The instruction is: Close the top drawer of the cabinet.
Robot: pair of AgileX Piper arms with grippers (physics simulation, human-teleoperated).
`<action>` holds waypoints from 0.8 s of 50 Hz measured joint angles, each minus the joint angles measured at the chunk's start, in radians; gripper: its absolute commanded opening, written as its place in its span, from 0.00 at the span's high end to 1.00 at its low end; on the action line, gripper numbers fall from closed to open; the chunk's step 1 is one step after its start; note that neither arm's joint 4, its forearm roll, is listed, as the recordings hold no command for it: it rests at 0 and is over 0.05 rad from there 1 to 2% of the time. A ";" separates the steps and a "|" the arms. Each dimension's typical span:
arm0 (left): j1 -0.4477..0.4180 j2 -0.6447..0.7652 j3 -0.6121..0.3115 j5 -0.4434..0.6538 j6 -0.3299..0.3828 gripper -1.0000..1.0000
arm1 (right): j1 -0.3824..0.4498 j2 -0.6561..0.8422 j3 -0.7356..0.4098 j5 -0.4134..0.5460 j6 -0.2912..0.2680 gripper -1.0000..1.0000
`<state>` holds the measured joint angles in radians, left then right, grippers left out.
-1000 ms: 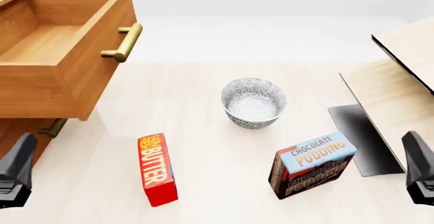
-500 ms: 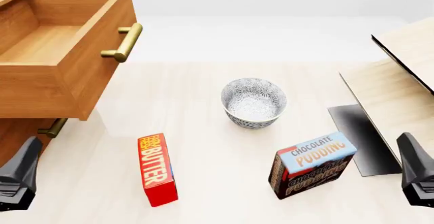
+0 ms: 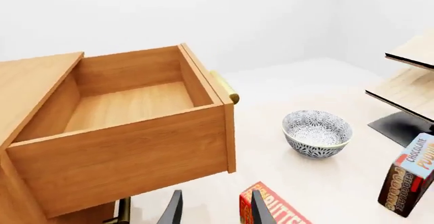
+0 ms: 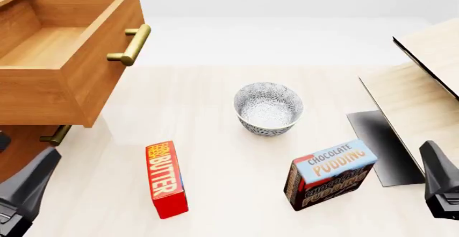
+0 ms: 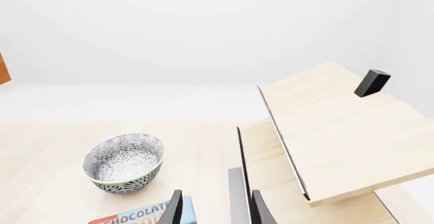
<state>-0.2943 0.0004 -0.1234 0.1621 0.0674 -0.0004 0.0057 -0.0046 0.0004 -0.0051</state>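
Left fingers [image 3: 211, 209]: slightly parted, holding nothing; in the front view this gripper [image 4: 25, 194] has shifted right and lower over the last second, sitting at the counter's near left edge, below the cabinet.
Cabinet [image 4: 18, 145]: far left, orange-brown; unmoved.
Top drawer [image 4: 64, 59]: pulled well out, pale inside empty, brass handle [image 4: 130, 44] facing right; same as before.
Butter box [image 4: 166, 179]: red, lying flat on the counter [image 4: 215, 140], near the left gripper; unchanged.
Bowl [image 4: 267, 108]: patterned, mid-counter.
Pudding box [image 4: 330, 173]: standing, tilted, right of centre.
Pale shelf unit [image 4: 423, 86]: far right.
Right fingers [image 5: 211, 209]: slightly parted, empty; that gripper [image 4: 441, 186] has barely moved.
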 measured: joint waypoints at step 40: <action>-0.354 0.018 -0.117 0.095 0.076 0.00 | 0.000 0.002 -0.002 0.000 0.000 0.00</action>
<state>-0.6484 0.0188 -0.2408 0.2573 0.1432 -0.0006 0.0074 -0.0062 0.0002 -0.0052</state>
